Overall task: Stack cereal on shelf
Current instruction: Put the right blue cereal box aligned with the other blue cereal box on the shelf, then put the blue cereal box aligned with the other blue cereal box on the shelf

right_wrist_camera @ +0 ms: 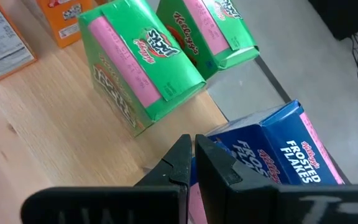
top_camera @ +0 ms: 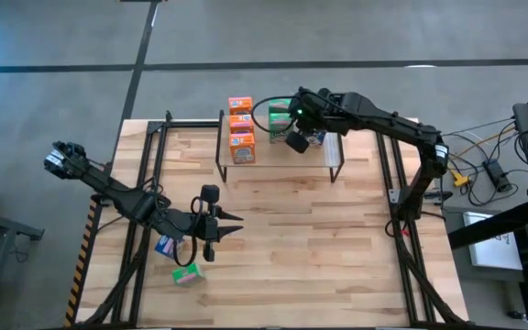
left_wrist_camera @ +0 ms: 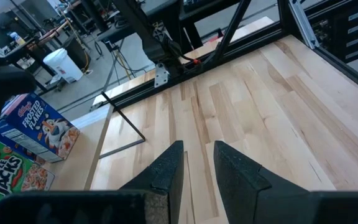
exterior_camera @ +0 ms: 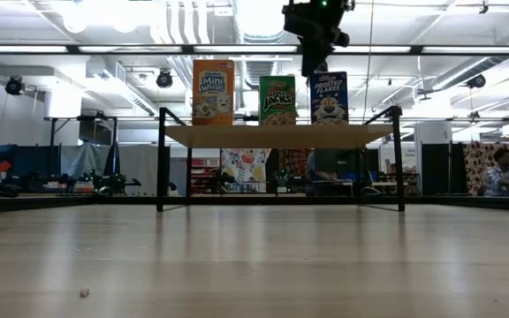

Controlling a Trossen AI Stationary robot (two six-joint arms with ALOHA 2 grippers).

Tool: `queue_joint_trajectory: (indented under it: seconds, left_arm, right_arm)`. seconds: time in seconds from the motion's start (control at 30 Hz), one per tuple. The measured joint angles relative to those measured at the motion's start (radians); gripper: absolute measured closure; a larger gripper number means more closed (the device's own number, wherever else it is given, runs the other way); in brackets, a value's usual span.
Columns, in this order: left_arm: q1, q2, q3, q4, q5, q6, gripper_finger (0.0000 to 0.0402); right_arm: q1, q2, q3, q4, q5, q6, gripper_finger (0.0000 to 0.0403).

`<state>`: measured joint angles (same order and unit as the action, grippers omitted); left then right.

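Three orange cereal boxes (top_camera: 241, 130) stand in a row on the shelf (top_camera: 273, 160), at its left part in the high view. Green boxes (top_camera: 280, 111) stand next to them toward the shelf's middle; the right wrist view shows two green boxes (right_wrist_camera: 143, 59) upright side by side, the farther one (right_wrist_camera: 211, 28) at the plank's edge. Two blue Frosted Flakes boxes stand just beside the green ones, under the right gripper (right_wrist_camera: 192, 163).

Right gripper (top_camera: 298, 139): above the shelf, over the blue boxes. Fingers pressed together, holding nothing. In the low view it hangs from above, just over the blue boxes (exterior_camera: 329, 97); orange (exterior_camera: 213, 92), green (exterior_camera: 277, 99) and blue fronts stand in a line on the shelf top (exterior_camera: 277, 134).

Left gripper (top_camera: 231, 225): high over the tabletop (top_camera: 319, 229), near the front left, well apart from the shelf. Its fingers (left_wrist_camera: 166, 169) stand a narrow gap apart with only bare wood between them; nothing held.

Two boxes off the shelf, on the table by the left arm: one blue (top_camera: 165, 245), one green (top_camera: 187, 273) lying nearer the front edge. The left wrist view shows neither; the blue and green (left_wrist_camera: 8, 174) boxes in it stand on the shelf.
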<state>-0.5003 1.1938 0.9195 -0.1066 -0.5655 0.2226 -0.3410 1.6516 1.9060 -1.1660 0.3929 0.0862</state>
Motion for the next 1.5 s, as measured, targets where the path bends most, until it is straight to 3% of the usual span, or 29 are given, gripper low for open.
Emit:
queue_joint_trajectory:
  seconds: [1.03, 1.3, 1.5]
  left_arm:
    - [0.0, 0.0, 0.0, 0.0, 0.0, -0.001, 0.0329]
    - [0.0, 0.0, 0.0, -0.001, 0.0, -0.026, 0.0329]
    - [0.0, 0.0, 0.0, -0.001, 0.0, -0.086, 0.0329]
  right_arm:
    - [0.006, -0.017, 0.015, -0.025, 0.001, -0.006, 0.039]
    - [0.116, -0.096, -0.023, 0.041, 0.001, -0.036, 0.039]
    - [0.264, -0.203, -0.2, 0.244, 0.001, -0.094, 0.039]
